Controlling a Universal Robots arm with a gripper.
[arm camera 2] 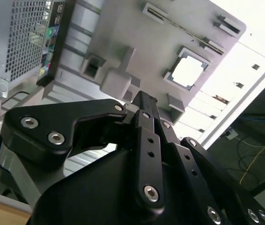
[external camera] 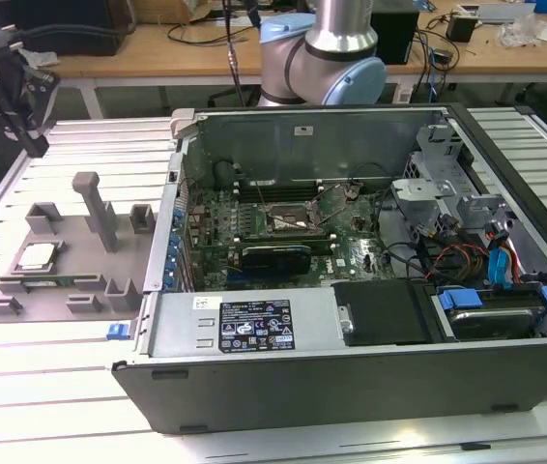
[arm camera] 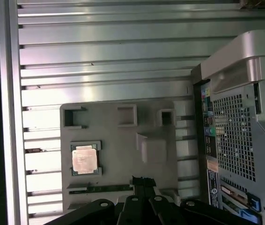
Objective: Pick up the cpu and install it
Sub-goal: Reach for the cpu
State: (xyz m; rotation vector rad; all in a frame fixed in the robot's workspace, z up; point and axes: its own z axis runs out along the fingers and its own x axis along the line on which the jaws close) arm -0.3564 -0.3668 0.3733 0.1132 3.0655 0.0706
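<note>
The cpu [external camera: 37, 256] [arm camera 2: 188, 70] [arm camera: 84, 158], a small square chip with a pale silver top, lies flat in a pocket of the grey fixture tray [external camera: 72, 230] [arm camera 2: 137, 37] [arm camera: 118, 140] at the exterior view's left. My gripper [external camera: 34, 143] [arm camera 2: 144, 97] [arm camera: 142, 180] hangs high over the tray's far side, well apart from the chip. Its black fingers meet at the tips with nothing between them. The open socket [external camera: 288, 220] sits mid-motherboard inside the computer case.
The open computer case [external camera: 370, 126] lies on its side on the slatted metal table [external camera: 254, 435], right beside the tray. A long green memory stick [arm camera: 99, 189] rests in a tray slot near the chip. Upright tray posts [external camera: 95, 203] stand between chip and case.
</note>
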